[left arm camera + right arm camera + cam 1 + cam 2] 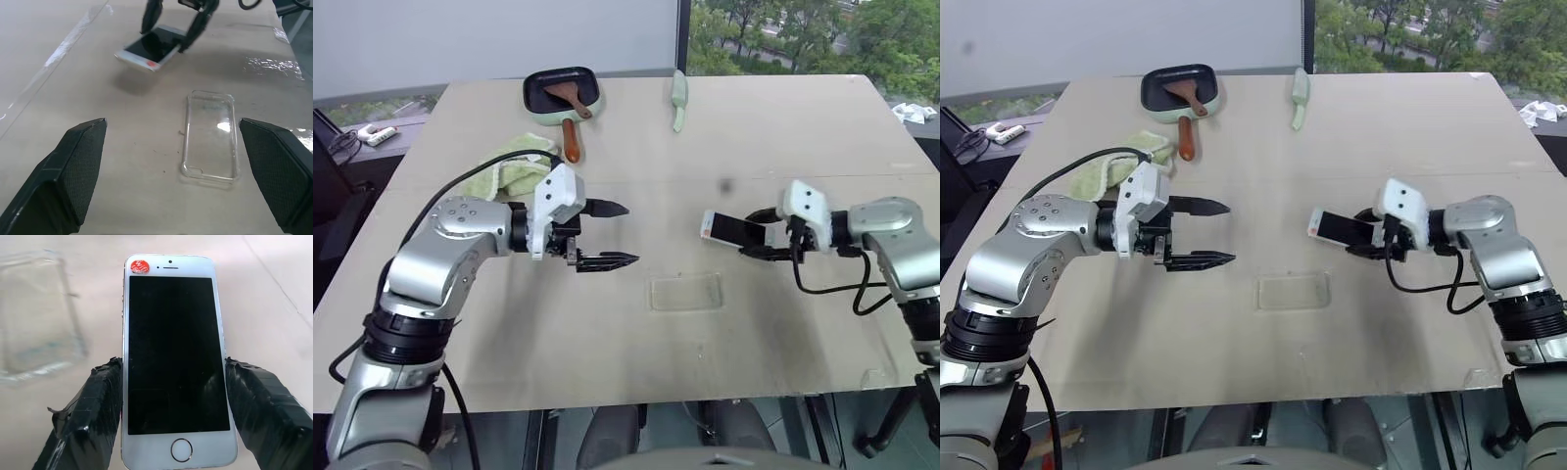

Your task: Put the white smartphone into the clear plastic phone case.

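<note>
Your phone (173, 362) sits pinched by its long edges between the right gripper's (766, 242) fingers, lifted off the table (764, 323), screen up. Its long axis runs along the fingers, top end pointing toward the left gripper (605, 233), which hangs with jaws spread wide and nothing in them. The case (685, 292) lies flat on the table between the two grippers, nearer you, open side up. The right wrist view shows you a red sticker (140, 265) at the phone's top corner. Farther back lie a towel (514, 166), a pan (562, 90) and a pale utensil (678, 98). Windows with trees stand beyond the table.
</note>
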